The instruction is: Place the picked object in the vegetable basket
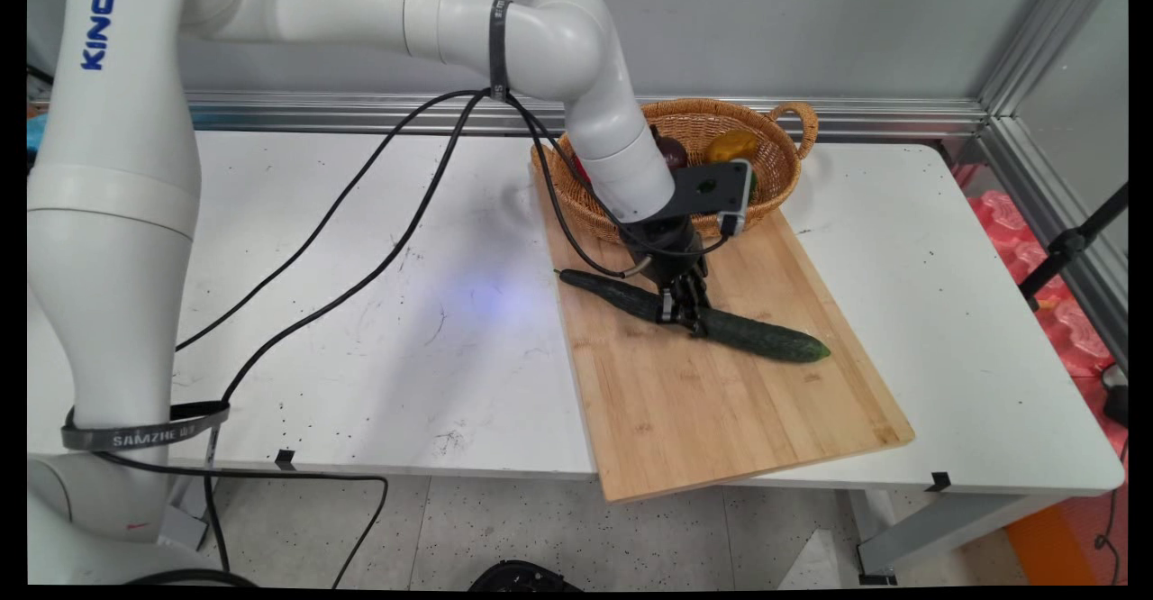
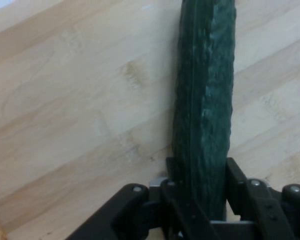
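Cucumber [image 1: 694, 315] clamped at mid-length between my gripper's [image 1: 682, 313] fingers [image 2: 236, 186], lying flat on the cutting board [image 1: 721, 402], long axis slanting from near-right toward far-left.

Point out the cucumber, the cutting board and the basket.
cucumber [image 1: 766, 337]: main view, on its right half, clear of the pincer.
cutting board [image 1: 721, 420]: main view, on the bare wood near its front edge.
basket [image 1: 782, 168]: main view, on its woven right wall.

Dark green cucumber [image 1: 761, 336]; pale striped bamboo board [image 1: 721, 420]; tan basket [image 1: 775, 145]
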Action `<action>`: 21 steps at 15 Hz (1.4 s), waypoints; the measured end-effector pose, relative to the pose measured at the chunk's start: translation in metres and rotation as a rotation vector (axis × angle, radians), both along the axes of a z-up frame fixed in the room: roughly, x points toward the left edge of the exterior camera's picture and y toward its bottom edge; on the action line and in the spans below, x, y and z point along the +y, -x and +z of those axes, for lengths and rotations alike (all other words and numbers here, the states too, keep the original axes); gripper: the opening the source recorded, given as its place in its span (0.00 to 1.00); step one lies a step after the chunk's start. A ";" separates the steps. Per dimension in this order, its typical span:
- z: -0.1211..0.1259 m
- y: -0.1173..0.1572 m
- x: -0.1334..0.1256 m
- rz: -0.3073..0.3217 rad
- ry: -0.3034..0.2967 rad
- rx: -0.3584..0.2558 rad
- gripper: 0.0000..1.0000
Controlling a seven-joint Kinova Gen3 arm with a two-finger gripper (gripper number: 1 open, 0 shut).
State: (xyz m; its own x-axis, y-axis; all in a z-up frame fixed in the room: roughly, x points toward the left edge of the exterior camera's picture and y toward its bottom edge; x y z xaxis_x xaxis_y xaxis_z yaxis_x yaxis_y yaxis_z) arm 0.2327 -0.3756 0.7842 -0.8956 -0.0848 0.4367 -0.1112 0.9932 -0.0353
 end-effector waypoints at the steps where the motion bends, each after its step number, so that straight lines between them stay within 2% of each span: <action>1: 0.002 0.000 -0.001 -0.007 0.003 0.001 0.00; 7: 0.041 -0.003 -0.002 -0.025 0.030 0.035 0.00; 11: 0.077 -0.008 0.004 0.005 0.032 0.062 0.00; 17: 0.129 -0.025 0.015 0.155 0.024 0.096 0.00; 21: 0.158 -0.042 0.019 0.332 0.026 0.103 0.00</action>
State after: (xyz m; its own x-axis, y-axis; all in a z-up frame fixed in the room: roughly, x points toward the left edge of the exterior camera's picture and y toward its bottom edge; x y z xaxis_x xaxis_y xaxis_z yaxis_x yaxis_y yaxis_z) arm 0.2749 -0.3563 0.9417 -0.7721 -0.3520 0.5291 -0.4326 0.9010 -0.0320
